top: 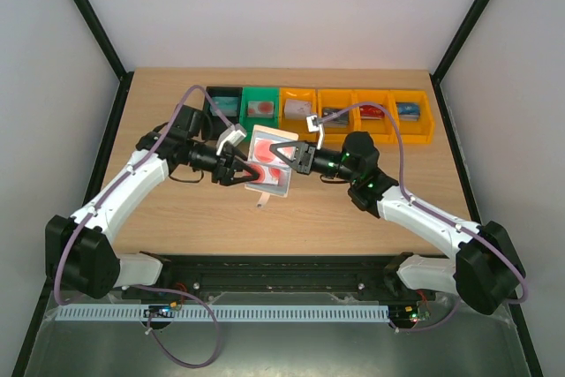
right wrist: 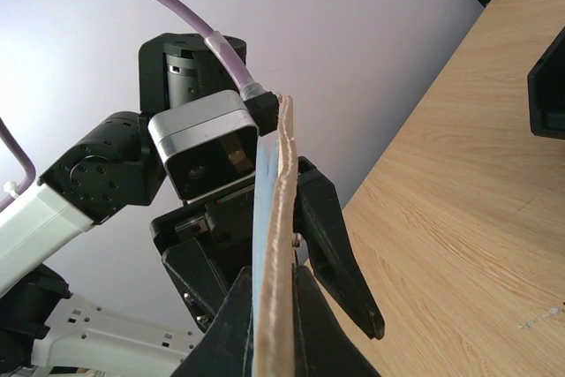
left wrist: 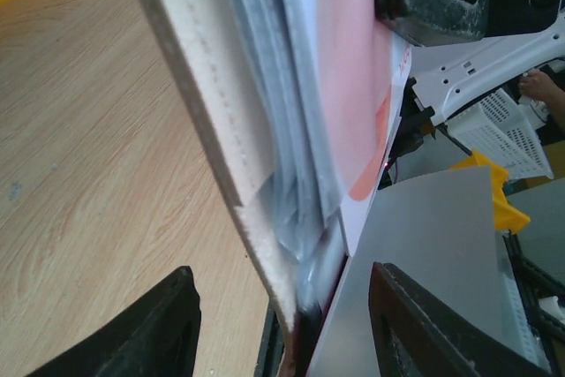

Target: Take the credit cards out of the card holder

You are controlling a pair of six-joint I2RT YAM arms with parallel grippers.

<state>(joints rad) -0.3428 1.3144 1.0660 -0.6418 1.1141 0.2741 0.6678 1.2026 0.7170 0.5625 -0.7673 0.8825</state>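
The white card holder [top: 270, 163] hangs open above the table's middle, held between both arms. My right gripper [top: 285, 154] is shut on its right edge; in the right wrist view the fingers [right wrist: 311, 324] pinch the holder [right wrist: 281, 192] edge-on. My left gripper [top: 238, 171] stands open around the holder's left edge. In the left wrist view its fingers [left wrist: 168, 328] sit apart on either side of the holder [left wrist: 221, 130]. A white credit card with red marks [left wrist: 353, 86] shows in the pale blue-grey sleeves.
A row of bins lines the table's far edge: a black one [top: 221, 103], a green one [top: 259, 106] and several orange ones [top: 371, 114]. Each has a card lying in it. Bare wood lies below the holder.
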